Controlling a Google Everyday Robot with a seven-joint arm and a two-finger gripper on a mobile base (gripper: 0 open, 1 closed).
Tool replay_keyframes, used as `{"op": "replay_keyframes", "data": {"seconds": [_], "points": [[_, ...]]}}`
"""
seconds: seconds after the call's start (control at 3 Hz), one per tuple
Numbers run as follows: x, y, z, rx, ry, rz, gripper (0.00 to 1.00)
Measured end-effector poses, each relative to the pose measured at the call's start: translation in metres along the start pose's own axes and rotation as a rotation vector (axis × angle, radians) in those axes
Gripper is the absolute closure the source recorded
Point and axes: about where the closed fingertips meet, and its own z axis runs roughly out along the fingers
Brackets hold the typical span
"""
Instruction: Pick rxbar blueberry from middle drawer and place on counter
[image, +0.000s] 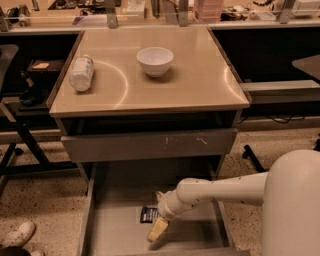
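The rxbar blueberry (148, 214) is a small dark wrapper lying flat on the grey floor of the open middle drawer (120, 190), below the counter. My gripper (158, 212) reaches down into the drawer from the right, right beside the bar's right end. It is open, with one pale finger (157, 229) in front of the bar and the other tip behind it. The bar lies on the drawer floor and is not lifted. The tan counter (190, 85) is above.
A white bowl (155, 60) stands on the counter at the back middle. A clear plastic bottle (81, 73) lies at the counter's left. A grey drawer front with orange scuffs (150, 144) overhangs the open drawer. A shoe (16, 234) is on the floor at left.
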Motion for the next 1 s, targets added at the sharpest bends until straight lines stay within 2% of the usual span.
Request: {"op": "replay_keyframes", "data": {"seconds": [0.67, 1.0], "points": [[0.017, 0.002, 0.019, -0.019, 0.026, 0.005, 0.00], [0.017, 0.002, 0.020, -0.019, 0.027, 0.005, 0.18]]}}
